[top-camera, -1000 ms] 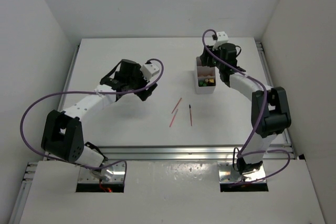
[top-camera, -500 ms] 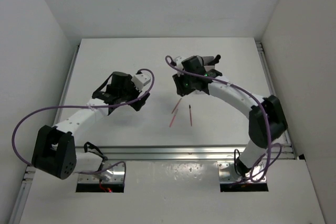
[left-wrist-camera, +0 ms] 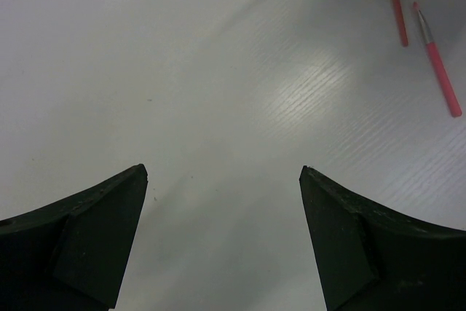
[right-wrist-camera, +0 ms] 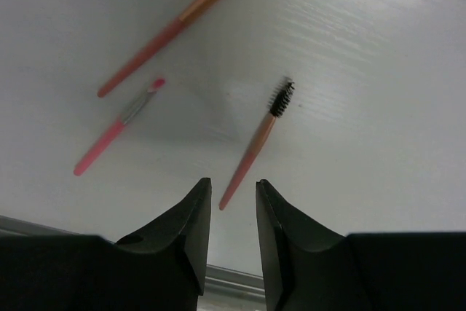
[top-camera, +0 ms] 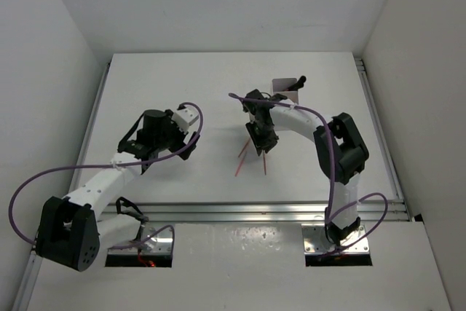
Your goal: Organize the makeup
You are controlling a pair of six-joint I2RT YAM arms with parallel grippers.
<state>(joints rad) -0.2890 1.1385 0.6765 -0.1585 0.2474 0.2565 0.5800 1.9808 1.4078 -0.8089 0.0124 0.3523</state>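
No readable text, labels, brands or numbers in any view; no signs either

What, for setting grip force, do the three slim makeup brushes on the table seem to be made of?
Spoolie brush: smooth coral handle, probably plastic or painted wood; black bristly head, likely nylon. Flat brush: smooth orange-red handle, same guess, with a coppery band that looks metallic. Small pink brush: plain pink handle, likely plastic, with a silvery ferrule, apparently metal.
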